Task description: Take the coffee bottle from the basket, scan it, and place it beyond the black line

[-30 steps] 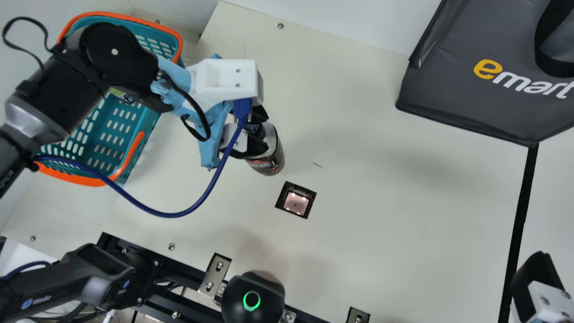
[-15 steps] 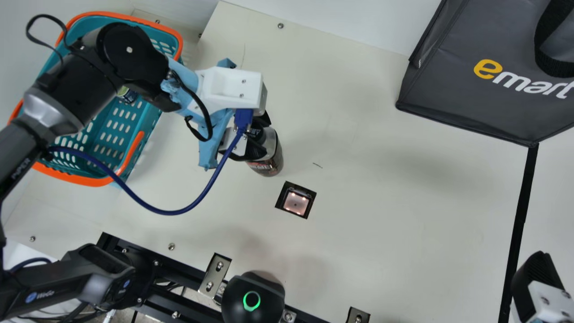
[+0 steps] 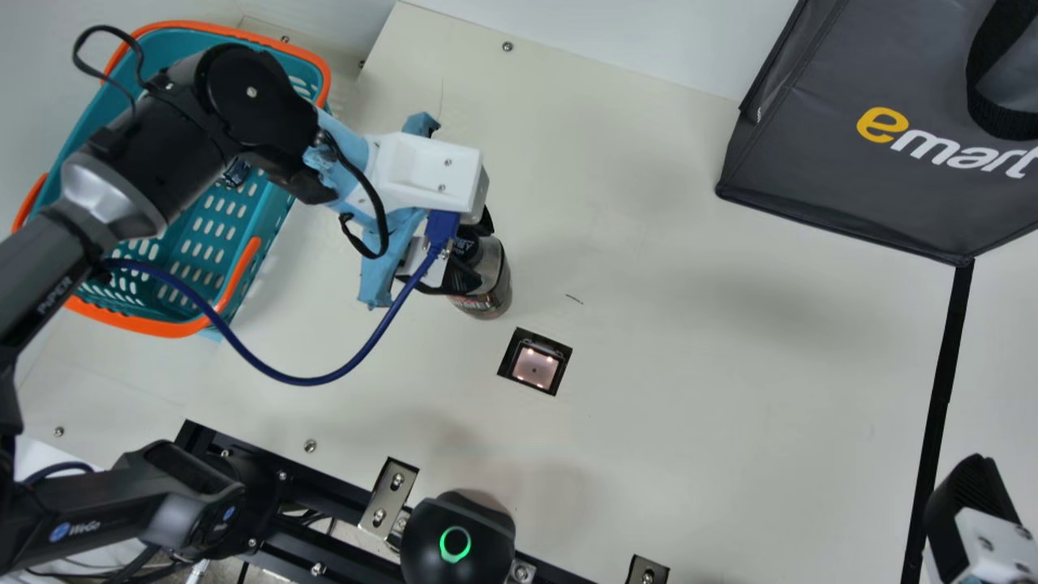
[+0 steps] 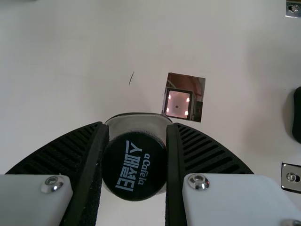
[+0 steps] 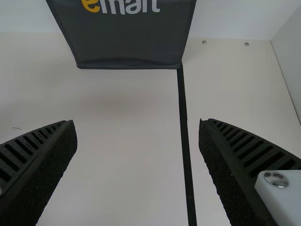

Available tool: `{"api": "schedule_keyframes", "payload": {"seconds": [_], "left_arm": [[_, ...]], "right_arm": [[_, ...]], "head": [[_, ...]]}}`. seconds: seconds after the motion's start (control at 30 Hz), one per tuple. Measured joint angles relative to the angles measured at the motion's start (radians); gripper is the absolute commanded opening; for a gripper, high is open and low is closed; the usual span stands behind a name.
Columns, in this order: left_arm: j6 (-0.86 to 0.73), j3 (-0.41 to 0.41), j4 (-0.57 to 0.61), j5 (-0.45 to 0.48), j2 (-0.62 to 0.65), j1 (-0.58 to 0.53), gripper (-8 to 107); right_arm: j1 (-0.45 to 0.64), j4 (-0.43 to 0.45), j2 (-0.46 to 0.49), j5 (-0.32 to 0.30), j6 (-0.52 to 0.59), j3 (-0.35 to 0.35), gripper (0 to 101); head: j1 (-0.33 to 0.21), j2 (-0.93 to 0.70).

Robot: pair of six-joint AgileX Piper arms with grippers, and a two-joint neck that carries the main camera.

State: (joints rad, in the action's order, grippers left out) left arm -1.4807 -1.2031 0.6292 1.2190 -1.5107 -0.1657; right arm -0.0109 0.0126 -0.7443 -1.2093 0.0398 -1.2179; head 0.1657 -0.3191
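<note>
Coffee bottle (image 3: 491,290): one, held out of the basket, near the square scanner (image 3: 535,362) on its far-left side. Whether its base touches the table is not determinable. Left gripper (image 3: 473,251): two ribbed fingers, closed on the bottle from opposite sides just below the cap (image 4: 135,165). Right gripper (image 3: 971,503): well to the right of the scanner and nearer the robot, two fingers spread wide with nothing between them.

Scanner: one, set into the table, four small lights lit. Basket (image 3: 246,276): one, teal with orange rim, left of the scanner on the far side; one partly hidden item (image 3: 235,173) inside, type not determinable. Black line (image 3: 941,405): one, well to the right of the scanner; the bottle is on the scanner's side of it. Dark grey bag (image 3: 819,170): one, far right of the scanner.

Surface: cream table (image 3: 714,389), one short dark stroke (image 3: 574,298) just beyond the scanner. Nearer the robot than the scanner are two metal brackets (image 3: 389,496) and one black dome (image 3: 458,539) with a green ring. Pale walls (image 3: 632,36) stand behind.

Markings: white lettering on the cap; yellow and white lettering on the bag.
</note>
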Motion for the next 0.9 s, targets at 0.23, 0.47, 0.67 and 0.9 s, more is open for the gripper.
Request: {"api": "schedule_keyframes", "payload": {"seconds": [0.23, 0.47, 0.67, 0.9], "left_arm": [[-0.021, 0.004, -0.014, 0.0, 0.004, -0.018, 10], [-0.028, 0.004, -0.026, 0.0, 0.003, -0.037, 10], [-0.035, 0.004, -0.037, 0.0, 0.001, -0.049, 17], [-0.042, 0.001, -0.049, 0.0, -0.005, -0.057, 40]], "right_arm": [[0.0, 0.0, 0.0, 0.0, 0.0, 0.0, 91], [0.0, 0.0, 0.0, 0.0, 0.0, 0.0, 91], [0.0, 0.0, 0.0, 0.0, 0.0, 0.0, 91], [0.0, 0.0, 0.0, -0.001, 0.0, 0.0, 91]], "head": [[0.0, 0.0], [0.0, 0.0], [0.0, 0.0], [0.0, 0.0]]}}
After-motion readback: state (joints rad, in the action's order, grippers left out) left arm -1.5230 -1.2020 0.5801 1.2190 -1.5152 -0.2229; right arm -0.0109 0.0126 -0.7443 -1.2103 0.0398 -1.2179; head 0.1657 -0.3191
